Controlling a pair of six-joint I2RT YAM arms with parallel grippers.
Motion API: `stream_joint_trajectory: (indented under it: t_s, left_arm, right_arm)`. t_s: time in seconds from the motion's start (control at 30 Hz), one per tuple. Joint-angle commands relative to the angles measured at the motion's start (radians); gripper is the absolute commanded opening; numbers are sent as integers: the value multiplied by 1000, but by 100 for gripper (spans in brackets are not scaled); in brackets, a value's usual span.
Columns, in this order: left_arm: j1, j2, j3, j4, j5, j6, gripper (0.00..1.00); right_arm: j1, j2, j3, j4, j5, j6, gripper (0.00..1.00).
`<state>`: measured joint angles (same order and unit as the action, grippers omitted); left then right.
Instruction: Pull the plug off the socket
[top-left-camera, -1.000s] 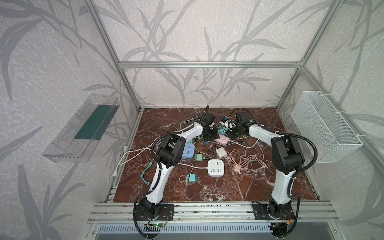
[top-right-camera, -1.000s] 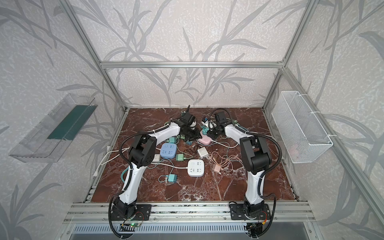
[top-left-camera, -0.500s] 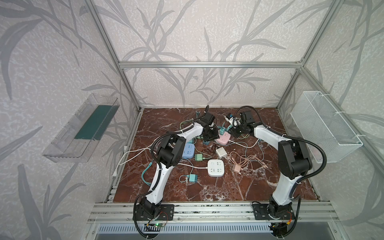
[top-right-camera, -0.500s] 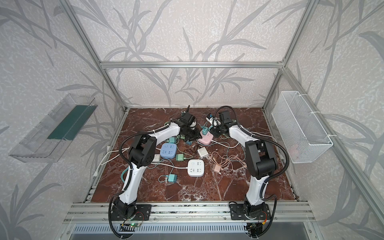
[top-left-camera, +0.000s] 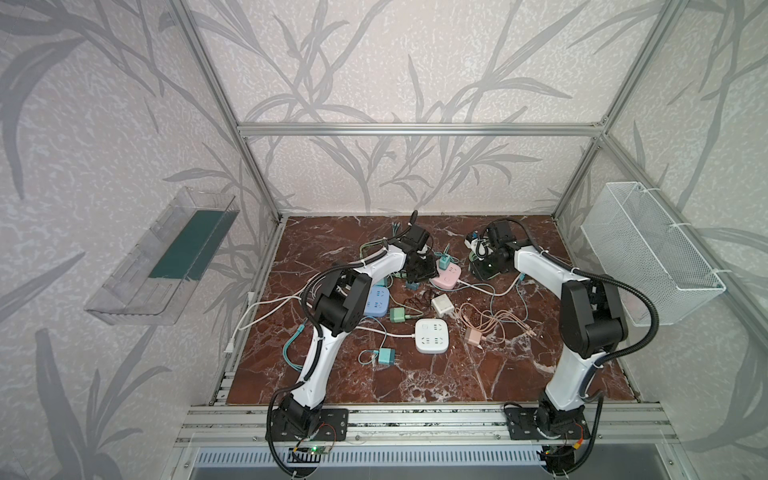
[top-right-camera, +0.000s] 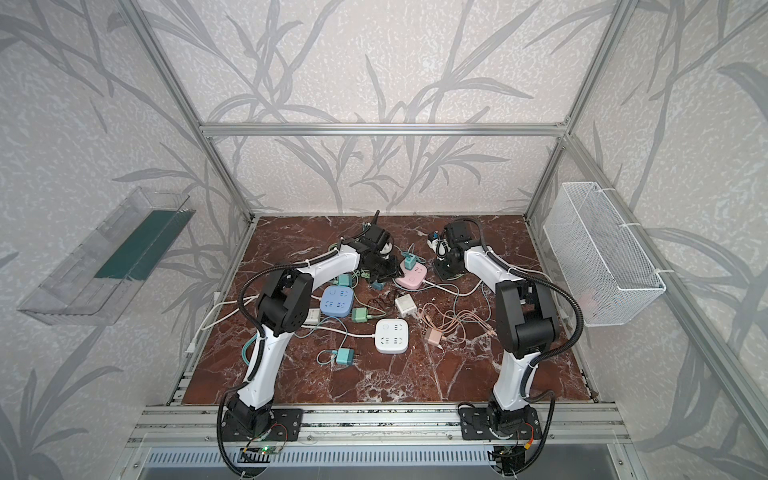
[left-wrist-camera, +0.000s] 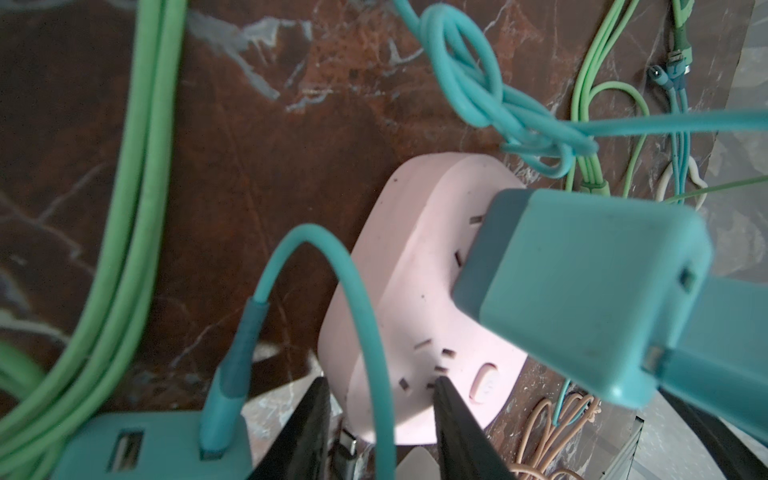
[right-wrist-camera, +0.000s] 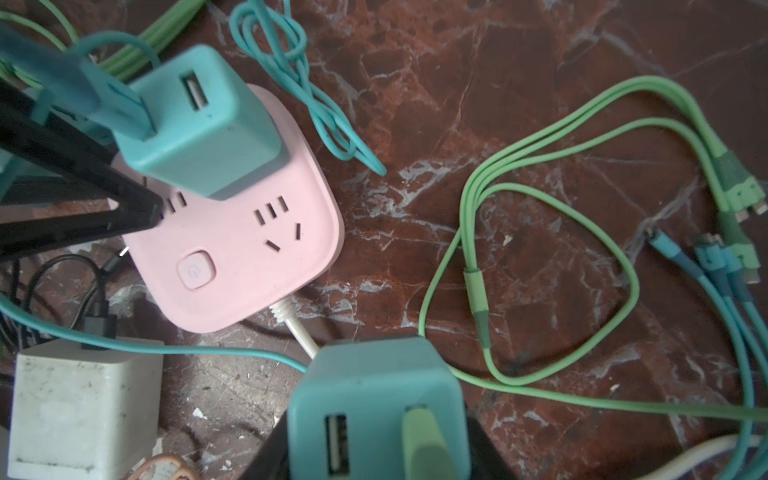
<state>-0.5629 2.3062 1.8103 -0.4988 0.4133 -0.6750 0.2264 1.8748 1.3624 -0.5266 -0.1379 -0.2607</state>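
Left pincer (left-wrist-camera: 380, 386) is clamped on a corner of the pink socket (right-wrist-camera: 249, 266), one finger (right-wrist-camera: 139, 208) on its top face; right pincer (right-wrist-camera: 378, 440) is clamped on a teal plug (right-wrist-camera: 365, 382) w/ a green cable (right-wrist-camera: 424, 436) in it. I see that plug clear of the socket, which lies on the desk (right-wrist-camera: 540, 124) near it. A 2nd teal plug (right-wrist-camera: 208, 124) sits in the socket, right by the left pincer's finger.

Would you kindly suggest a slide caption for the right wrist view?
Right fingers grip a teal cube-shaped plug; a second teal plug sits in the pink square socket strip.
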Motion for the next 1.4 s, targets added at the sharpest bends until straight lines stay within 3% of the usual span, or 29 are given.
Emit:
stream_joint_trajectory:
  t_s: [0.0, 1.07, 1.37]
  left_arm:
    - [-11, 43, -55, -84, -47, 5, 41]
    - [-8, 48, -71, -72, -36, 14, 41]
    - [-9, 43, -72, -69, -32, 9, 41]
  right_arm:
    - [-1, 20, 44, -91, 12, 29, 24]
    - [-13, 243, 326, -434, 119, -10, 27]
    - [-13, 299, 376, -467, 114, 2, 37]
